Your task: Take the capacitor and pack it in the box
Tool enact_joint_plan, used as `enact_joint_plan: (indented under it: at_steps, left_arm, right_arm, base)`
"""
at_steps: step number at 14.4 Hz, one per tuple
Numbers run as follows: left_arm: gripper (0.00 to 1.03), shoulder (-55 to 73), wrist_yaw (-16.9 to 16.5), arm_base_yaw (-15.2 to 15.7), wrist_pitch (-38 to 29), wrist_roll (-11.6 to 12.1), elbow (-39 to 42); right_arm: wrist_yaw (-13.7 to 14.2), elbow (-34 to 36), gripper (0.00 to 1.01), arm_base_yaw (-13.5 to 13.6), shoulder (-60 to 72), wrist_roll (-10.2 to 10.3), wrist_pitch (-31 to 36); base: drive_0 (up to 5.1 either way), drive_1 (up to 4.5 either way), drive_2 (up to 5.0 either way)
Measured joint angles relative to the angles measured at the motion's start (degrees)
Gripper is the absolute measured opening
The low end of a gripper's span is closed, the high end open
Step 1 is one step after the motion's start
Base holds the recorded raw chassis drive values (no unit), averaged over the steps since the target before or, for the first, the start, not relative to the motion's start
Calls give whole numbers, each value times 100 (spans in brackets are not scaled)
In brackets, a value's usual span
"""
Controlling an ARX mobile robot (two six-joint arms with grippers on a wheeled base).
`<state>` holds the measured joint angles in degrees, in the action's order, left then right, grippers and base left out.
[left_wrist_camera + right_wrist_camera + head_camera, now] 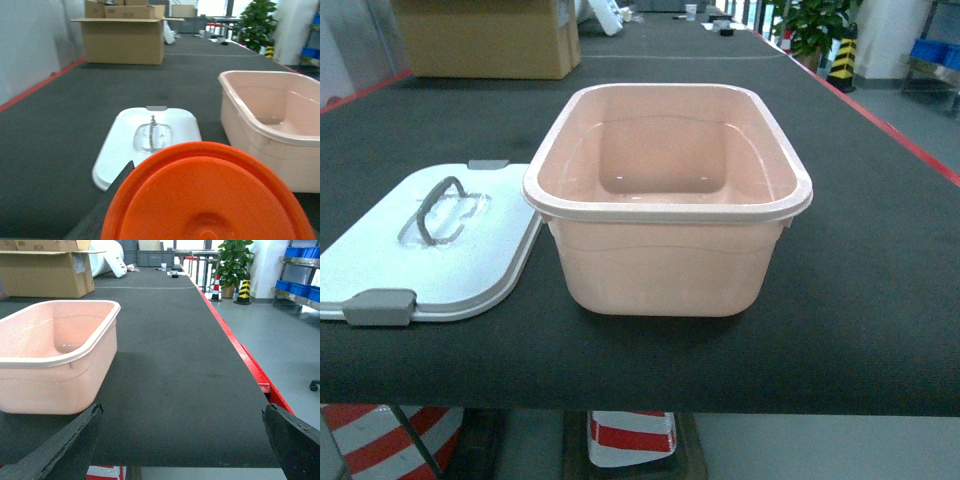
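My left gripper (200, 212) is clenched on the orange capacitor (210, 185). Its round face fills the lower part of my left wrist view, and one dark finger (120, 182) presses its edge at 9 o'clock; the other finger is hidden behind it. Past the capacitor, at 12 o'clock, the white lid (150, 145) lies flat on the black table (60, 130). The pink box (260, 132) stands just beside the lid at 2 o'clock, open side up. Farther off at 11 o'clock stands a cardboard carton (122, 40), with a long stretch of bare black surface between it and the lid.

My right gripper (182, 440) is released, its two dark fingers (65, 445) spread wide at the lower corners of the right wrist view. The box is at 10 o'clock from it, its near corner close to the left finger. From 12 to 2 o'clock the tabletop runs on bare to a red edge strip (240, 350), and beyond that is grey floor.

From the head view the box sits in the middle of the table near the front edge, nothing visible inside it. The lid lies at 9 o'clock from it, with a strip of bare table between them. The lid's grey clip (380, 305) is a little back from the table's near edge
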<state>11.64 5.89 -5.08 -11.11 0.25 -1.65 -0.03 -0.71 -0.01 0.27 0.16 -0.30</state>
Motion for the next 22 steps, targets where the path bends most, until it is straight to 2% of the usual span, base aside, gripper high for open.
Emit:
enact_joint_plan:
  at_steps: [2,4,7,11,12,15,16,21,22]
  left_arm:
    - [43,2238,179,-643,-1873,0,-535]
    - [43,4188,363,-1180,-3115,-9,-1768]
    - [43,6857,667,-1919,-3359,94,-3609]
    - [43,7965,756,-2076,-3560,133,-4437]
    - [56,8452,828,-2098,-3768,131,-4800]
    - [92,8566,879,-2087,-3764,131,-4833]
    - [100,8546,892,-2068,-3768,133,-4833]
    - [98,8505,951,-2050,-3604,116,-4828]
    - [98,8220,968,-1930,-3449,11,-4478]
  right_arm:
    - [2,0,98,0,0,-2,-2]
    - [2,0,98,0,0,-2,2]
    - [2,0,98,0,0,-2,0]
    - [2,0,98,0,0,-2,0]
    - [2,0,98,0,0,-2,0]
    - [0,0,98,0,0,-2,2]
    - [2,0,98,0,0,-2,0]
    - [2,0,98,0,0,-2,0]
    - [2,0,98,0,0,-2,0]
  base:
    - [0,0,0]
    - [0,0,0]
    - [0,0,0]
    - [0,0,0]
    - [0,0,0]
    - [0,0,0]
    - [0,0,0]
    - [0,0,0]
    - [0,0,0]
